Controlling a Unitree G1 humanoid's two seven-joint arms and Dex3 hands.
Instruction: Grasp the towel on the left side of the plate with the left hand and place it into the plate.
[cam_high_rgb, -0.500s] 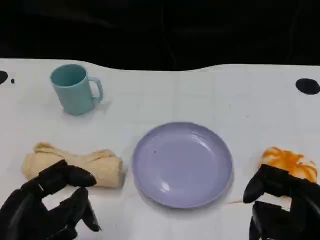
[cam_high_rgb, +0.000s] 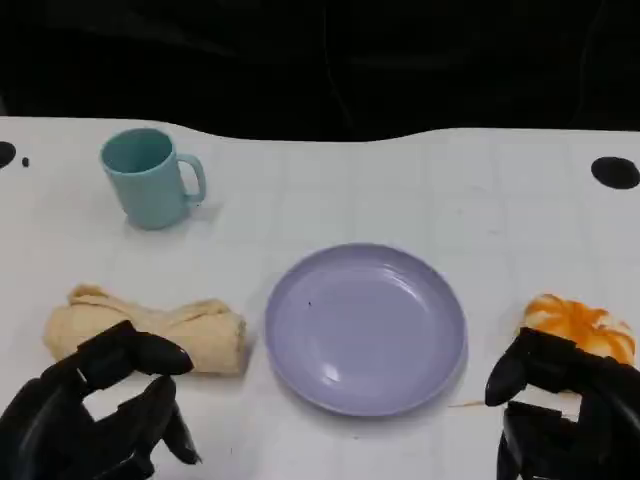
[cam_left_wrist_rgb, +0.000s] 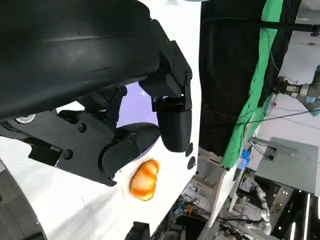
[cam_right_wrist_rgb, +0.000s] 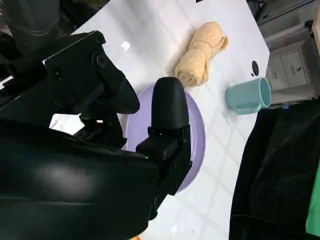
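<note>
The rolled towel (cam_high_rgb: 148, 329), lower left of the frame, looks soft, light and floppy; grasp across its middle. The left hand (cam_high_rgb: 95, 415) hovers beside it, fingers (cam_high_rgb: 150, 355) nearly closed, empty.

A beige towel (cam_high_rgb: 150, 331), lavender plate (cam_high_rgb: 365, 328), teal mug (cam_high_rgb: 150, 178) and orange-and-white streaked object (cam_high_rgb: 582, 327) on a white table (cam_high_rgb: 400, 190).
</note>
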